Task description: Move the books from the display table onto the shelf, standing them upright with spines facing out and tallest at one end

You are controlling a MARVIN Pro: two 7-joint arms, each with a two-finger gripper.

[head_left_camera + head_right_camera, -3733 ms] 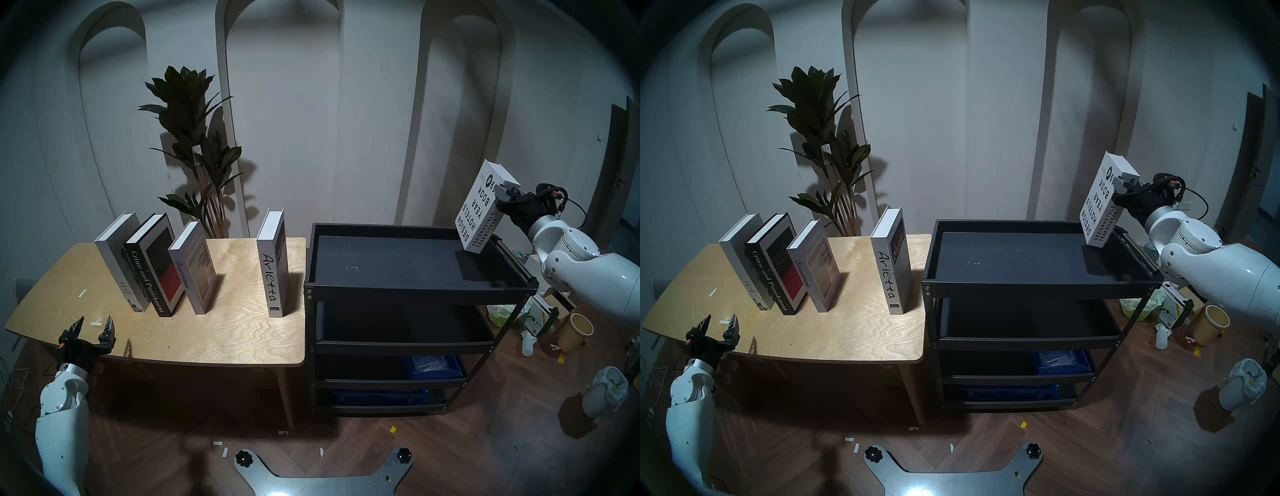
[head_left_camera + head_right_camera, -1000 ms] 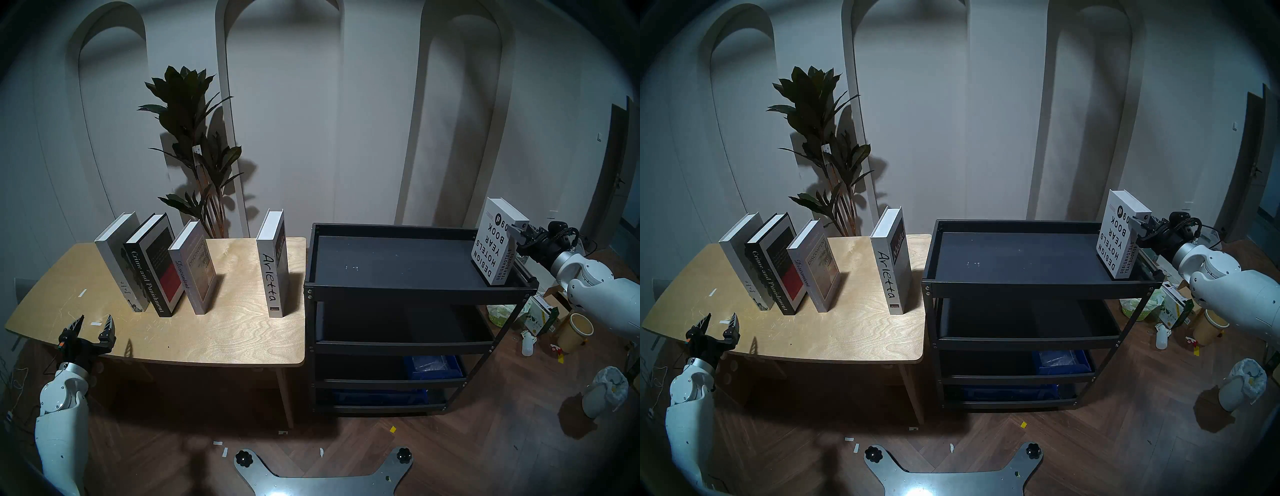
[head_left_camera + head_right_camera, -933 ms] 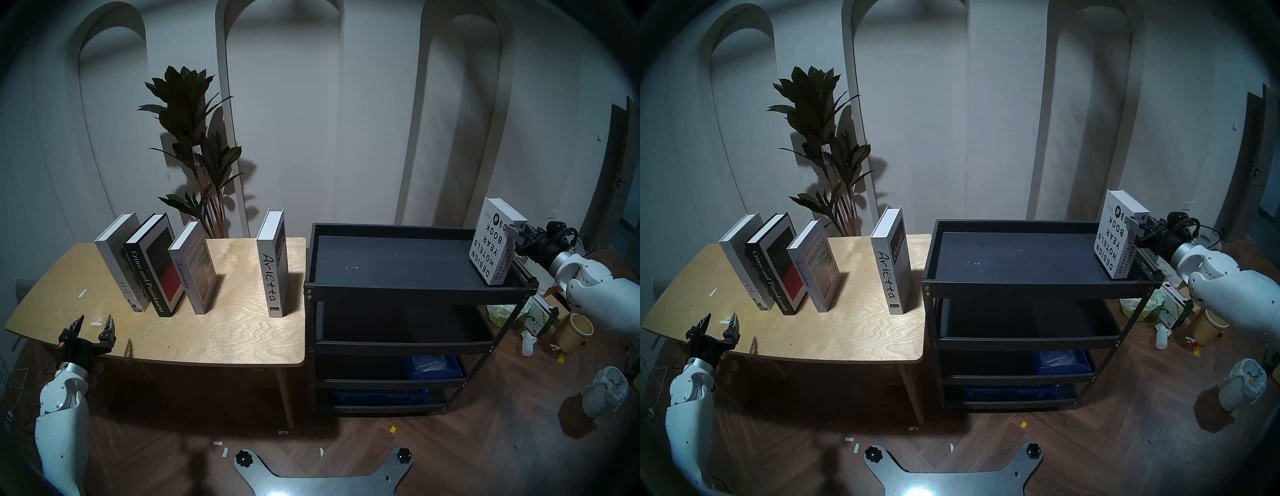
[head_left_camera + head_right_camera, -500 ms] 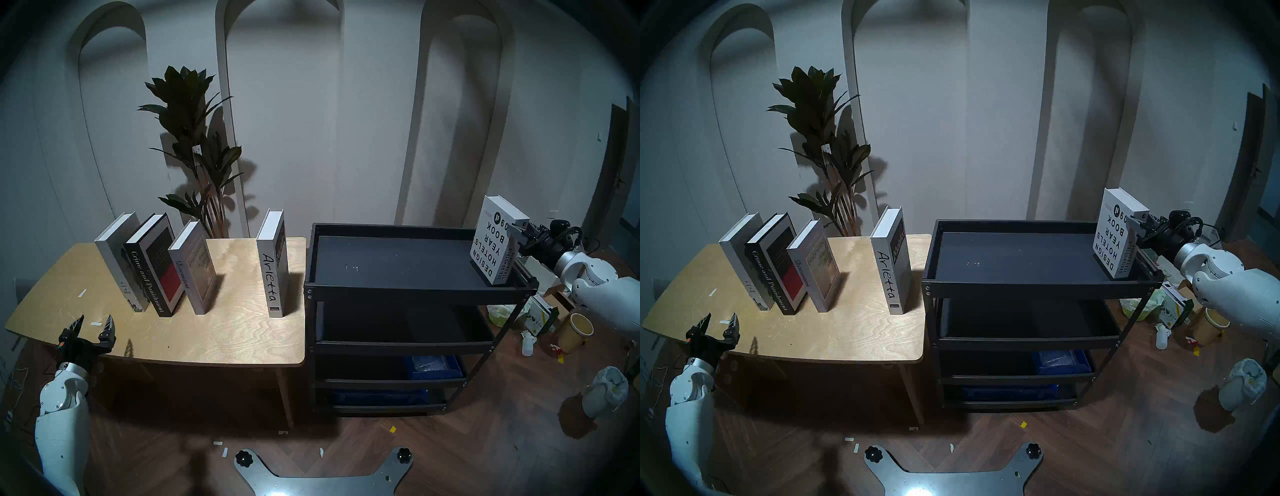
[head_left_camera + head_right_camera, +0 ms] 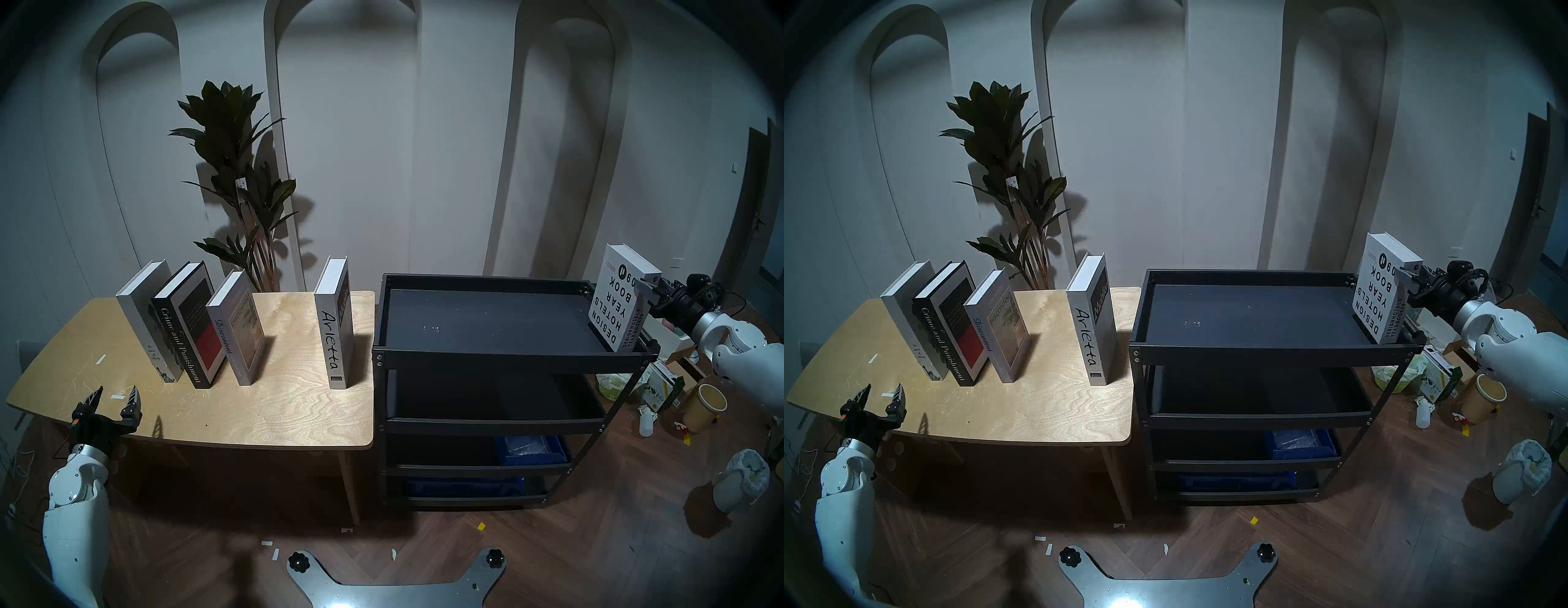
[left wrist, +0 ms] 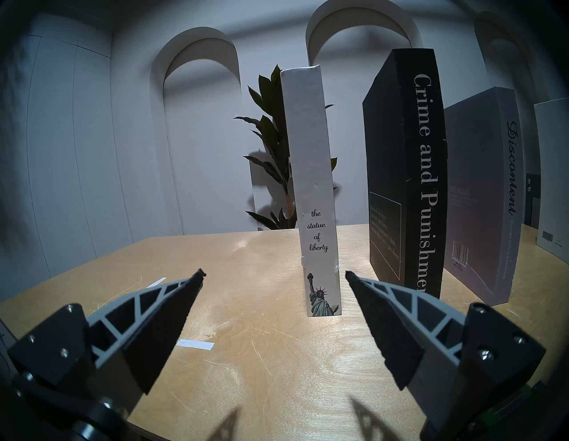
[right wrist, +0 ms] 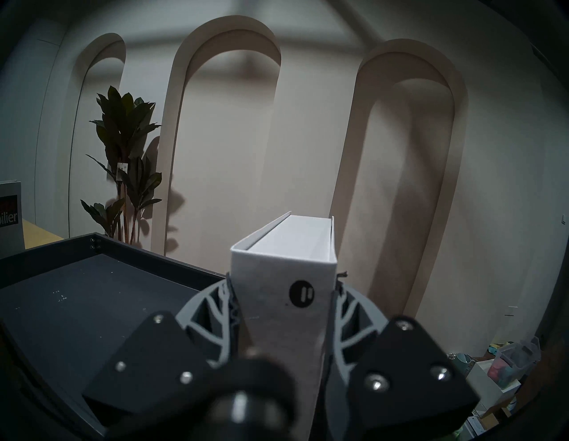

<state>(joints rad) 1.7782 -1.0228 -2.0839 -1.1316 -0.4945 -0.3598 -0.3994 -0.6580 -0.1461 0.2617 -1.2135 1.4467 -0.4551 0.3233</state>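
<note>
Item 1: Yearbook point(image 5: 619, 299), white, upright w/ slight lean, at 3 o'clock end of cart point(image 5: 488, 327) top tray, spine out. R gripper point(image 7: 281, 295) jaws clamped on its spine near top.

Item 2: table point(image 5: 271, 407), at 9 o'clock of cart, touching it. Held 4 bks upright, spines out: Liberty point(image 6: 317, 197), Crime point(image 5: 186, 327), Discontent point(image 5: 237, 329) in a row; Arietta point(image 5: 335, 327) apart, toward 3 o'clock edge.

Item 3: L gripper point(image 6: 274, 274) jaws wide, holding nothing, over table's near 9 o'clock corner, Liberty at its 12 o'clock, not touching.

Item 4: plant point(image 5: 237, 178) behind table, 12 o'clock.
</note>
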